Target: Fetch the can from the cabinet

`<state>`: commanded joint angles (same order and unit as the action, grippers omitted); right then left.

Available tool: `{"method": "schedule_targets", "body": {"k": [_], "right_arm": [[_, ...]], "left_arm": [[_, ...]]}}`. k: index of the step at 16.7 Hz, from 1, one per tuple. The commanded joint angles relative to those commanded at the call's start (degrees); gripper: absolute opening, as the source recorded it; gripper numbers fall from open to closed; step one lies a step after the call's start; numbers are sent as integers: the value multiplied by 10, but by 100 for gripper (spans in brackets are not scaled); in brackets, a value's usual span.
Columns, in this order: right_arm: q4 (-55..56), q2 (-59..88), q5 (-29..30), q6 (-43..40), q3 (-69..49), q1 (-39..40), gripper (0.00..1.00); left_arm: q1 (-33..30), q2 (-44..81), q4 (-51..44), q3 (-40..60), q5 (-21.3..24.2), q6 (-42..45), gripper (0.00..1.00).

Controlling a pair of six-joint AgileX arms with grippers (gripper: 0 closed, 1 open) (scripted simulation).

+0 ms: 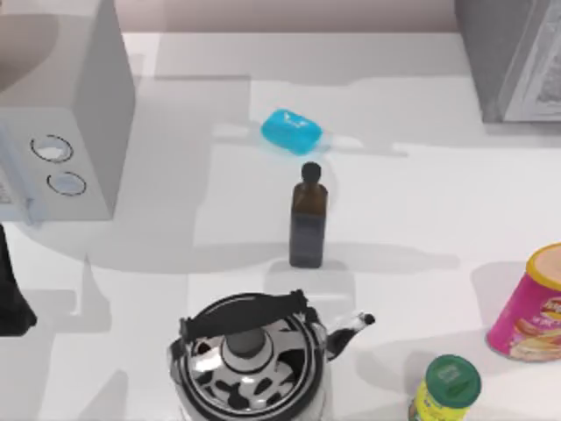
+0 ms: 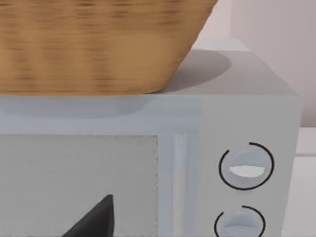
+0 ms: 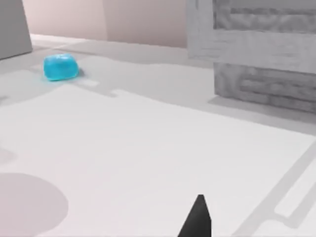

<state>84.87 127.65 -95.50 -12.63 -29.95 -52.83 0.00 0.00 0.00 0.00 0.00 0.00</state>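
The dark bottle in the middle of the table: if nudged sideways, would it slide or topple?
The dark bottle stands tall on a narrow base, so it probably tips rather than slides. It looks like glass, so likely rigid, fairly heavy and breakable. Its flat sides suggest it would hardly roll.

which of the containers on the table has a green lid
The small jar at the table's front right edge. Its lid is green; the pink canister beside it has a yellow top, and the dark bottle a black cap.

Very little of the robot body is visible. At the left edge of the top view, the left arm [image 1: 12,294] appears as a matte black form, narrow above and wider below, without markings. In each wrist view one black fingertip is seen, a pointed wedge: left fingertip [image 2: 96,219], right fingertip [image 3: 197,220].
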Motion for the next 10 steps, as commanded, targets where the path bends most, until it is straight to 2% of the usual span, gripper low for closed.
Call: {"method": "schedule_targets", "body": {"k": [4, 10], "right_arm": [[0, 0, 0, 0, 0, 0, 98], [0, 0, 0, 0, 0, 0, 100]], "left_arm": [[0, 0, 0, 0, 0, 0, 100], [0, 0, 0, 0, 0, 0, 100]]}}
